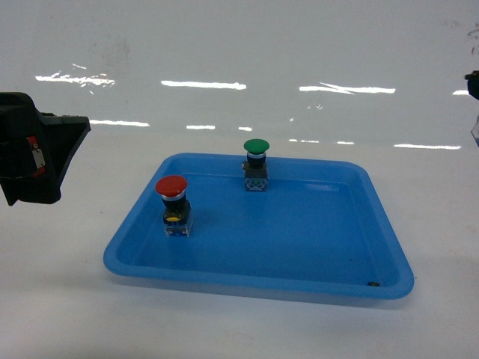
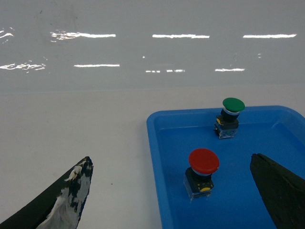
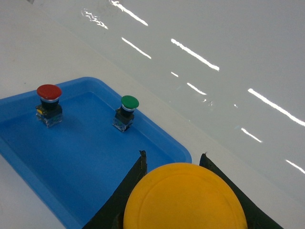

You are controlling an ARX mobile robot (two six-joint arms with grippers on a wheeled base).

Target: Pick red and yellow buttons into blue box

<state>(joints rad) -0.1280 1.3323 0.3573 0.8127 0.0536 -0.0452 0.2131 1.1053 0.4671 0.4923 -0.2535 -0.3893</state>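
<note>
Gripping yellow button (image 3: 185, 198) in right end effector (image 3: 174, 191), fingers closed on it, beyond tray's (image 1: 389, 280) far right corner; left end effector (image 2: 171, 191) spreading open, hanging left of tray; red button (image 2: 203, 161) standing near tray's left edge beside green button (image 2: 233, 105); blue box not showing; risking cap slipping loose if grip shallow.

the left gripper (image 2: 171, 191) is spread wide — in its wrist view one dark finger (image 2: 62, 200) with scuffed white patches sits at seven o'clock and the other at four o'clock, with nothing between them. in the head view the left arm's black housing (image 1: 34, 149) hangs at nine o'clock. the right gripper (image 3: 183, 191) is closed on the yellow button (image 3: 186, 200), dark fingers (image 3: 126, 191) either side of its cap. the right arm (image 1: 473, 86) barely shows at the head view's two o'clock edge.
</note>
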